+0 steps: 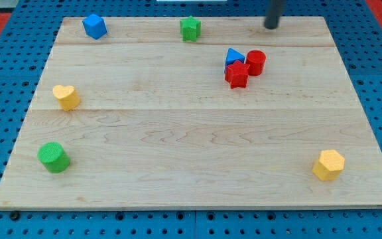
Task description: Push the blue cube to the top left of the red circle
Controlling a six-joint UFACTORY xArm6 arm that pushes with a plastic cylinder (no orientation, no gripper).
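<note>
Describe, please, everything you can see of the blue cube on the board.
The blue cube is a small, solid-looking block of matte bright blue, with a lighter top face and darker sides. It sits flat on the wooden board near the view's top left corner, turned a little so that one edge faces the camera. Nothing touches it; my tip is far off to the view's right.
</note>
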